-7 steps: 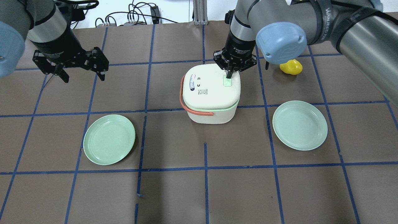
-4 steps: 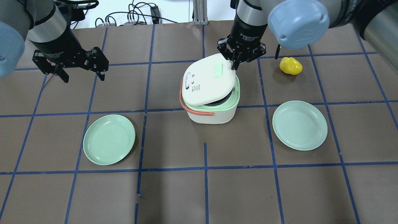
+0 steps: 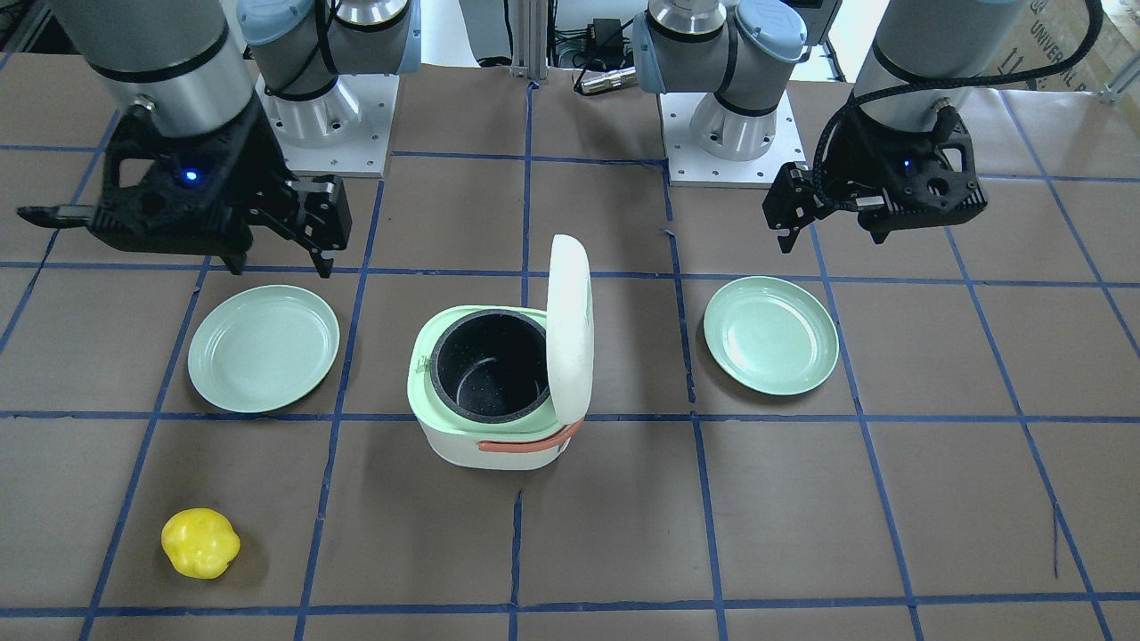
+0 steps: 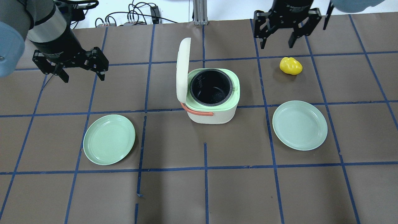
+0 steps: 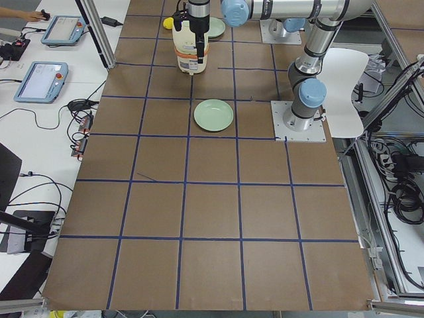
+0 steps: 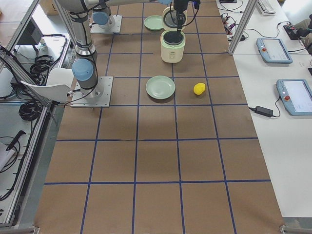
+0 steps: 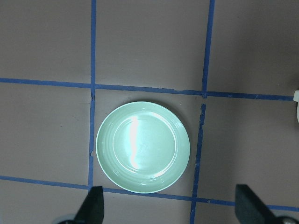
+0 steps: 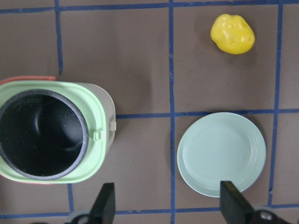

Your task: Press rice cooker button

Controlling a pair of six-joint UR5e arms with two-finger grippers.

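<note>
1. Cooker (image 4: 211, 96) sits mid-table, lid (image 4: 182, 70) upright, pot (image 4: 211, 88) exposed.
2. Right gripper (image 4: 276, 42) and left gripper (image 4: 84, 77) hang wide open, empty, well apart from it.
3. Risk: a low-passing arm could knock the lid shut.

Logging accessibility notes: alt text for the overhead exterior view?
A rice cooker stands mid-table, lid upright, its dark pot empty. Green left plate and right plate lie nearer the camera, a yellow object beyond the latter. Left arm and right arm hang clear, jaws open.
</note>
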